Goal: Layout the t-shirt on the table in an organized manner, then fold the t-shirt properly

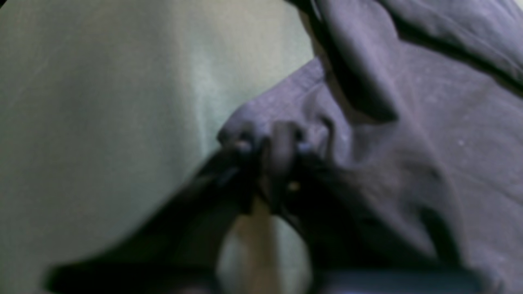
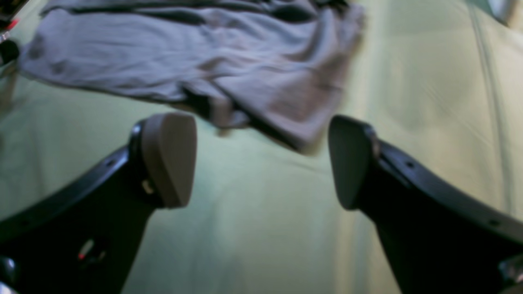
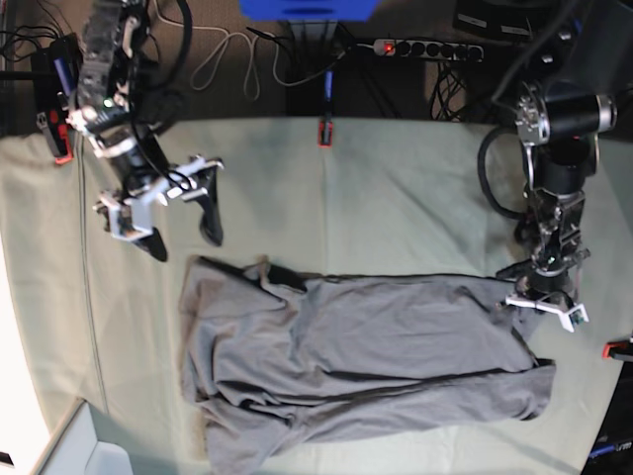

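Observation:
The dark grey t-shirt (image 3: 366,346) lies wrinkled across the table (image 3: 396,198), partly spread, with folds bunched at its left end. At the right of the base view, my left gripper (image 3: 536,297) sits at the t-shirt's upper right corner. The left wrist view shows my left gripper (image 1: 271,149) shut on a pinched ridge of the t-shirt (image 1: 408,143) just off the table cloth (image 1: 102,122). My right gripper (image 3: 186,242) hovers open just above the t-shirt's upper left corner. The right wrist view shows my right gripper (image 2: 261,161) open and empty, with the t-shirt (image 2: 204,61) ahead of it.
Red clamps (image 3: 323,132) (image 3: 61,148) (image 3: 618,348) hold the cloth at the table's edges. A power strip (image 3: 425,47) and cables lie behind the far edge. A pale box corner (image 3: 69,445) shows at the lower left.

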You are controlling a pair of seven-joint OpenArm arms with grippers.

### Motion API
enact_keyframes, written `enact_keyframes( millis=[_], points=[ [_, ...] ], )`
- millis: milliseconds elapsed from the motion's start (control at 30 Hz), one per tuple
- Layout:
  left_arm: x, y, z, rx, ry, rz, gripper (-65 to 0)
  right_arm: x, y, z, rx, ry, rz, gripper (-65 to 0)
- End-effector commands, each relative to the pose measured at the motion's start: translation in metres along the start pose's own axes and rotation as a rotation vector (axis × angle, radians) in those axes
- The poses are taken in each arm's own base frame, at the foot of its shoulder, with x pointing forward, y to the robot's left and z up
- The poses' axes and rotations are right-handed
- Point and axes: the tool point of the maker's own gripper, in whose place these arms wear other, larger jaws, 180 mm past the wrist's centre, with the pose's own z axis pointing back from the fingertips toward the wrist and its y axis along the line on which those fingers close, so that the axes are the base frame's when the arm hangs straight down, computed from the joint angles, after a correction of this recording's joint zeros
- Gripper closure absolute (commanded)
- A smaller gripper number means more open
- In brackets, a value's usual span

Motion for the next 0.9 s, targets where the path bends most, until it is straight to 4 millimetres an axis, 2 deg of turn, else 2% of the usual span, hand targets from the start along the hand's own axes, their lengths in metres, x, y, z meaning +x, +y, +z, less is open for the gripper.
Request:
enact_keyframes(
  millis=[0, 133, 367, 500, 667, 733, 767, 867],
  points=[
    [0.027, 0.002, -0.003, 0.001, -0.065, 0.004, 0.0, 0.01, -0.002, -0.008, 0.015, -0.018, 0.011, -50.0],
    [0.022, 0.006, 0.0, 0.003, -0.068, -0.005, 0.0, 0.003, -0.01, -0.04, 0.025, 0.037, -0.017, -50.1],
    [0.044, 0.008, 0.02, -0.026, -0.177, -0.045, 0.0, -0.012, -0.029, -0.084, 0.038, 0.106, -0.078, -50.3],
    [0.047, 0.007, 0.03, -0.041, -0.189, -0.062, 0.0, -0.026, -0.038, -0.1, 0.037, 0.149, -0.124, -50.2],
    [0.046, 0.033, 0.032, 0.016, -0.186, 0.01, -0.3, -0.038, -0.048, -0.107, 0.033, 0.195, -0.146, -50.2],
    [0.045, 0.029, 0.028, 0.012, -0.173, 0.011, -3.9, -0.042, -0.049, -0.108, 0.032, 0.205, -0.159, -50.1],
    [0.045, 0.027, 0.025, 0.01, -0.168, 0.014, -8.0, -0.043, -0.049, -0.108, 0.031, 0.209, -0.161, -50.1],
    [0.031, 0.027, 0.018, 0.022, -0.116, 0.025, -23.3, -0.047, -0.046, -0.107, 0.037, 0.217, -0.163, -49.9]
  ],
)
